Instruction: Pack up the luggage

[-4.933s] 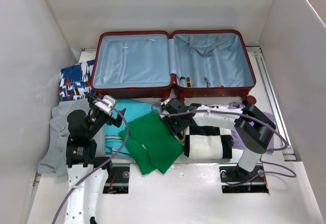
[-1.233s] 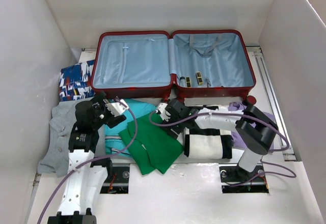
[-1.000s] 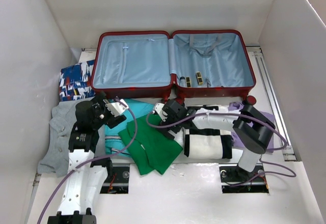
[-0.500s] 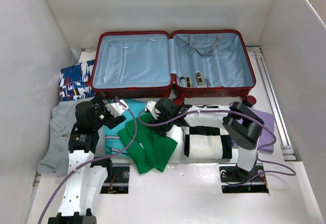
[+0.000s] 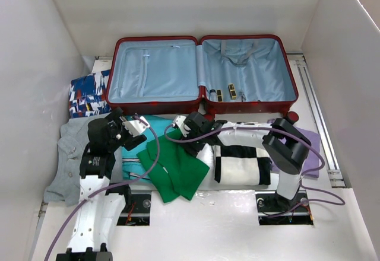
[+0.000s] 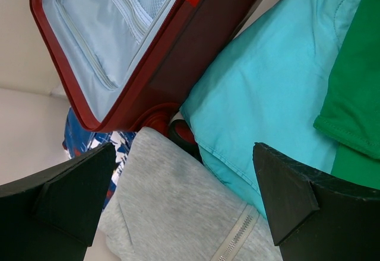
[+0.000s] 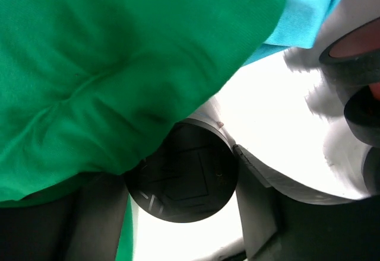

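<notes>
The luggage lies open at the back, a dark-red shell with pale blue lining; it also shows in the left wrist view. A green shirt lies in front of it, its right side folded over to the left. My right gripper sits at that folded edge. In the right wrist view its jaws stand apart, and green cloth drapes over the left finger. My left gripper is open and empty above a grey zip garment, beside a teal shirt.
The teal shirt lies under the green one. The grey garment and a blue patterned cloth lie at left. A black-and-white striped cloth and a purple cloth lie at right. Small items sit in the right half.
My right gripper shifted a little left at the edge of the green shirt, which still lies much as before. The left arm came down and shifted a little earlier and has since stayed still.
</notes>
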